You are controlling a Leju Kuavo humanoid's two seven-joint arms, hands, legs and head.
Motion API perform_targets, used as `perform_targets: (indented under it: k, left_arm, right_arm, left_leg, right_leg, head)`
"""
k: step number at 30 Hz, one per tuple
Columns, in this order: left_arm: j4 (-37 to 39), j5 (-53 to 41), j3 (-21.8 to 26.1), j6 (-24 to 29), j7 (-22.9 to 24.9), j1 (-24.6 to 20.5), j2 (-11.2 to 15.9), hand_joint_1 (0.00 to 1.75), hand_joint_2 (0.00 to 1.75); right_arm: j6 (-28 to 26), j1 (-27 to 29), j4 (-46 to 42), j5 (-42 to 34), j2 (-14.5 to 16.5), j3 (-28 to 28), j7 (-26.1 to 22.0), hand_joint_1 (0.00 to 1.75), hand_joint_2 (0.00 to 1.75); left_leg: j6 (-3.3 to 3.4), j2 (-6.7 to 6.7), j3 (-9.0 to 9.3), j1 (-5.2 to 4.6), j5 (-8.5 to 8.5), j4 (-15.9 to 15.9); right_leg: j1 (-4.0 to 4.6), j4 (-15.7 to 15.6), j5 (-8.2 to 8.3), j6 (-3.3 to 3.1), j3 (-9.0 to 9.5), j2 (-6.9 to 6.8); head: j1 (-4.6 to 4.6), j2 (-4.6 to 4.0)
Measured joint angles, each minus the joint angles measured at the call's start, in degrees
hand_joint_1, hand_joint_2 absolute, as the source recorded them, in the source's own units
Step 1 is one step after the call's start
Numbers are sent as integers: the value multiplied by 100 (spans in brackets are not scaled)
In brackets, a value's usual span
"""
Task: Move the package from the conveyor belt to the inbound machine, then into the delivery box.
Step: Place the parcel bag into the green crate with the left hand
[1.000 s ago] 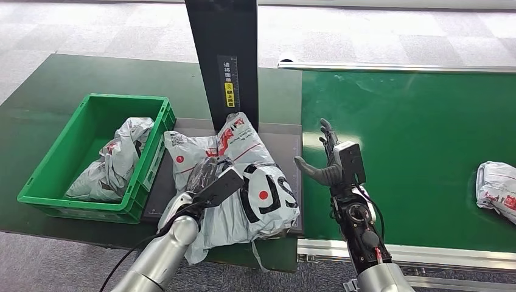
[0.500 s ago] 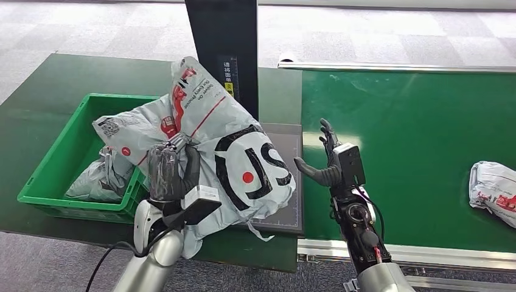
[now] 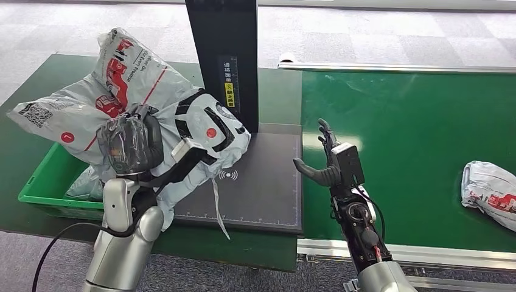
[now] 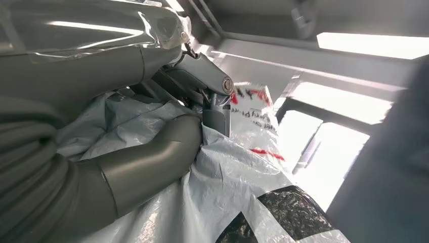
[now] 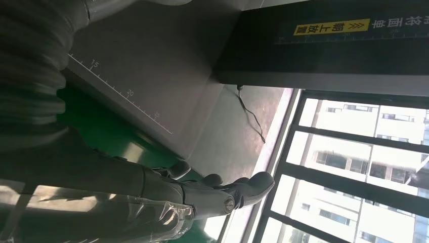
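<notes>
Right now the left hand [image 3: 131, 146] is clamped on the big grey package [image 3: 140, 103], lifted clear of the inbound machine's plate [image 3: 261, 182] and hanging over the near right corner of the green delivery box [image 3: 36, 188], where another bag already lies. Slack plastic could slip from that bunched grip, or the drooping tail could catch the rim and leave it draped half out. Further right, the right hand [image 3: 325, 161] waits with fingers apart over the conveyor belt [image 3: 414, 134], holding nothing, while another parcel [image 3: 490, 191] sits toward the belt's right edge.
</notes>
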Motion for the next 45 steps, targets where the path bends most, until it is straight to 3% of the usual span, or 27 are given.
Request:
perform_targets:
  k: [7, 13, 22, 32, 33, 36, 37, 41, 45]
  left_arm:
    - [1926, -782, 757, -122, 971, -1262, 335, 175, 175]
    - [3576, -607, 1202, -12, 1112, -2054, 715, 175, 175]
    - [4745, -206, 1771, -142, 1222, -2280, 1265, 175, 175]
    - [5455, -31, 2128, -904, 1529, -2359, 1419, 175, 175]
    - [5498, -35, 2143, -981, 1557, -2371, 1421, 165, 175]
    - [5599, -115, 2163, -1185, 1670, -2399, 1422, 34, 175]
    - [5623, -151, 2164, -1231, 1713, -2404, 1421, 0, 175]
    - [5674, -238, 2167, -1105, 1756, -2407, 1409, 0, 175]
    - [5687, -134, 2215, -483, 1470, -2370, 1392, 0, 175]
  right_arm:
    - [8, 97, -16, 27, -10, -2, 63, 0, 175]
    - [30, 116, -23, 7, -54, -2, 90, 0, 175]
    - [285, -17, 63, -120, -87, 22, 104, 0, 175]
    - [307, -385, 488, -107, -8, 131, 77, 0, 175]
    - [304, -415, 525, -99, 4, 139, 71, 0, 175]
    - [299, -482, 615, -80, 38, 161, 61, 0, 175]
    - [298, -499, 638, -73, 49, 170, 61, 0, 175]
    - [298, -552, 693, -52, 90, 192, 91, 0, 175]
    - [298, -554, 692, -52, 101, 197, 162, 0, 175]
  left_leg:
    - [0, 2, 0, 0, 2, 0]
    - [-1, 7, -1, 0, 2, 0]
    - [-1, 14, -2, 0, 2, -2]
    - [-1, 9, -1, 0, 2, -1]
    - [-1, 9, -1, 0, 2, -1]
    - [-1, 10, 1, 0, 2, -2]
    - [-1, 10, 2, 0, 2, -2]
    - [-1, 9, 4, 0, 2, -2]
    - [-1, 6, 4, 0, 2, -1]
  right_leg:
    - [0, 2, 1, 0, 0, 1]
    - [0, 2, 1, 0, -2, 3]
    - [1, 3, 0, -1, -3, 6]
    - [0, 4, 1, -1, 0, 5]
    - [0, 4, 1, -1, 0, 5]
    - [0, 4, 1, -1, 1, 5]
    - [0, 4, 1, -1, 1, 5]
    - [0, 4, 1, -1, 4, 5]
    - [0, 4, 1, -1, 4, 5]
  head:
    - [1, 0]
    - [0, 0]
    - [1, 0]
    - [0, 0]
    - [0, 0]
    - [1, 0]
    - [1, 0]
    - [1, 0]
    - [2, 0]
